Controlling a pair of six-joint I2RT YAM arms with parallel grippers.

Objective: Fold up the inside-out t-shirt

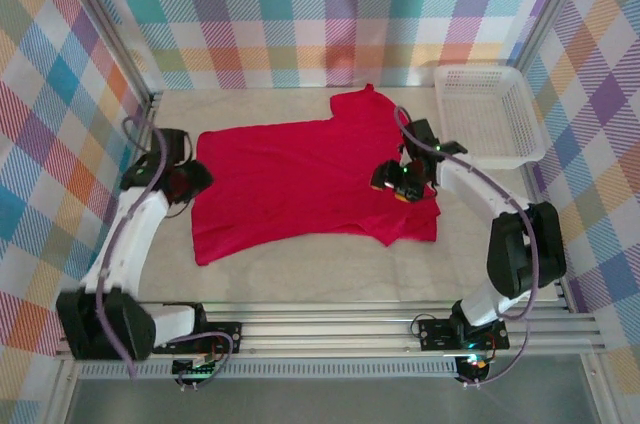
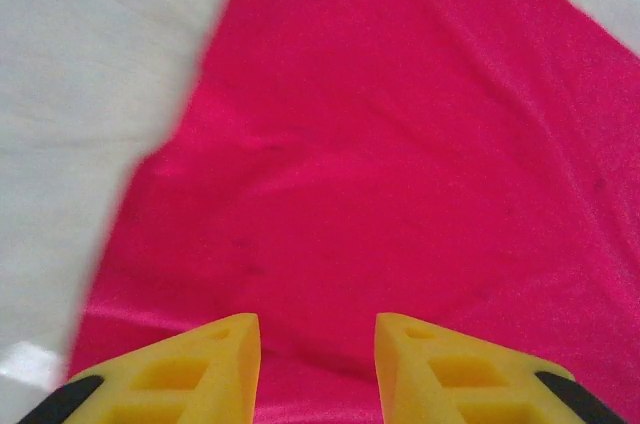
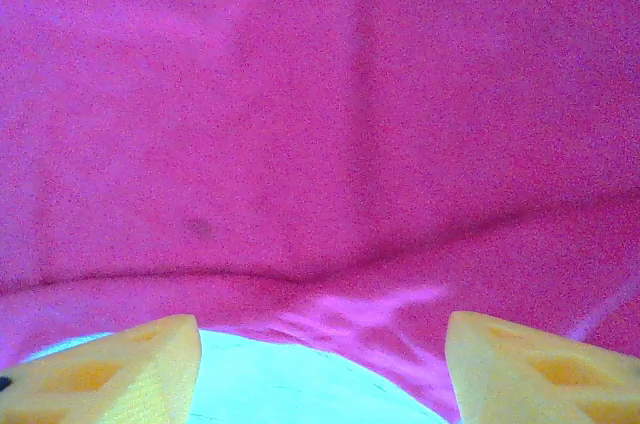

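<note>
Pale table (image 1: 300, 269), plaid walls. T-shirt (image 1: 290, 179) lay flat mid-table. Your left gripper (image 2: 318, 332) sat at one end, right gripper (image 3: 322, 332) at sleeve end; both spread, pinching nothing. Step appeared pre-grasp. Next move: close on fabric edges.

High rear view looking down, both wrist views close over the t-shirt (image 1: 300, 174) it also shows

White arms (image 1: 128, 234) with black joints (image 1: 525, 249), looping greyish cables (image 1: 163, 159), and yellow gripper fingers (image 2: 190, 369), seemingly black-backed.
</note>
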